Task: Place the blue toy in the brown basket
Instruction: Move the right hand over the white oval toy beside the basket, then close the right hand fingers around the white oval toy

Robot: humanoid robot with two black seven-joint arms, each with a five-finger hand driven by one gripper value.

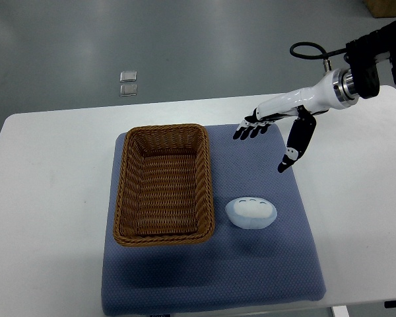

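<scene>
Here the right robot hand [275, 132] hovers empty, fingers spread, thumb pointing down, with the blue toy [251, 212] below it and the brown basket [164, 185] to its left.

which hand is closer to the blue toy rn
Right. The right hand hovers open above the mat's far right corner, up and right of the blue toy, not touching it. The left hand is not in view.

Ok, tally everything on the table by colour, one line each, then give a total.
Brown: 1, the brown basket
Blue: 2, the blue toy and the blue mat under both
Total: 3
The right hand hangs open above the mat and is not counted.
</scene>
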